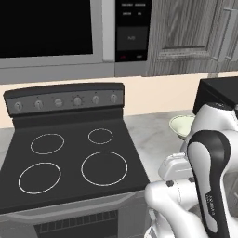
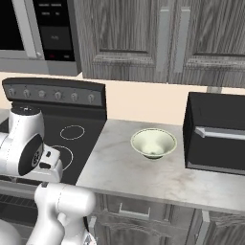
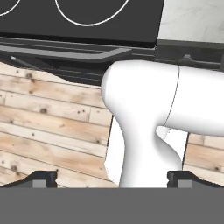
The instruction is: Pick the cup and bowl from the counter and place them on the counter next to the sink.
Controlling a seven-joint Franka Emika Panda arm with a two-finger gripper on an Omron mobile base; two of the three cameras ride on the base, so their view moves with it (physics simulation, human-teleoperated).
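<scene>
With your gripper [image 3: 112, 177] spread wide, holding nothing and pointed down at the wooden floor [image 3: 48, 131] before the stove [image 1: 69, 153], you risk clipping the stove's front edge on a hasty swing up toward the bowl [image 2: 153, 142], which sits well apart on the counter [image 2: 143, 177], right of the stove and left of a black appliance [image 2: 215, 136].

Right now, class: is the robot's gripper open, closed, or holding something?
Gripper: open, jaws spread wide, holding nothing; it points down at the wooden floor in front of the stove.
</scene>
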